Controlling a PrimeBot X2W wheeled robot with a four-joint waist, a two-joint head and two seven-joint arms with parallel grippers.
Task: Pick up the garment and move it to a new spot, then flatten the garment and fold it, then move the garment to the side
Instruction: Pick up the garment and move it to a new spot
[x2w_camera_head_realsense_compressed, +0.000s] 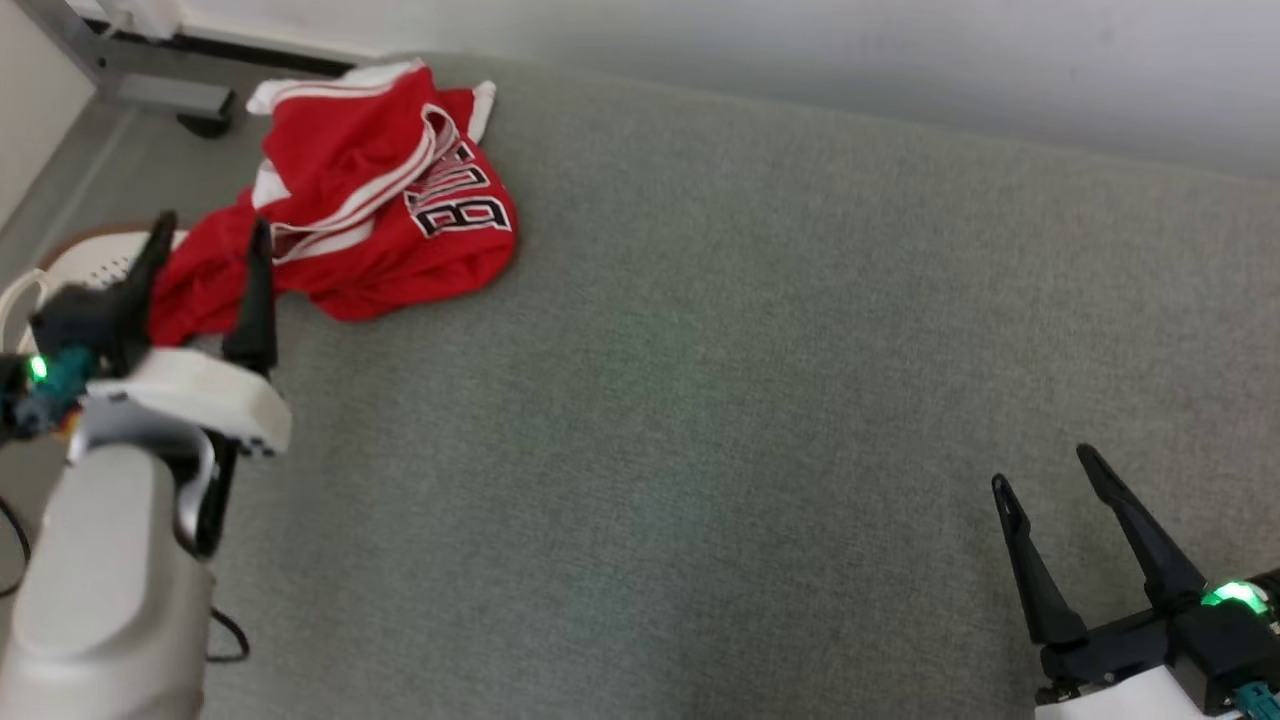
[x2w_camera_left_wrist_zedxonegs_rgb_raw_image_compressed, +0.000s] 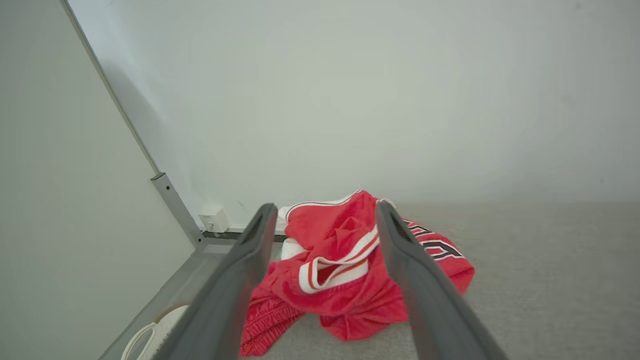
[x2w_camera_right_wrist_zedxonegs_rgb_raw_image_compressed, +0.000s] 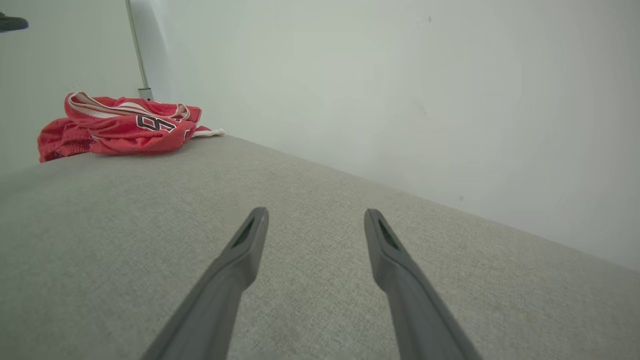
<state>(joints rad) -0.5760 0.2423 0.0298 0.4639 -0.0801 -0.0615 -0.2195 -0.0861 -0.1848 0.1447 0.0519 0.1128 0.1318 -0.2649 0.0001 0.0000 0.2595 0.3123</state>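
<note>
Grey fabric surface (x2w_camera_head_realsense_compressed: 760, 380) against plain white wall (x2w_camera_head_realsense_compressed: 900, 60).

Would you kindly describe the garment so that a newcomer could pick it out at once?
On the wide grey fabric surface, look to the far left corner by the wall. Just beyond the left gripper lies the garment: crumpled, bright red amid grey, with white trim and black lettering.

The garment (x2w_camera_head_realsense_compressed: 380, 220) is showing bright red, with white bands striped in red and black letters outlined in white. The tabletop (x2w_camera_head_realsense_compressed: 720, 400) is reading as a flecked grey-green weave. The left gripper (x2w_camera_head_realsense_compressed: 213, 222) and right gripper (x2w_camera_head_realsense_compressed: 1042, 468) are showing black fingers, each glowing green at its base. The wall (x2w_camera_head_realsense_compressed: 900, 60) is looking plain white.
</note>
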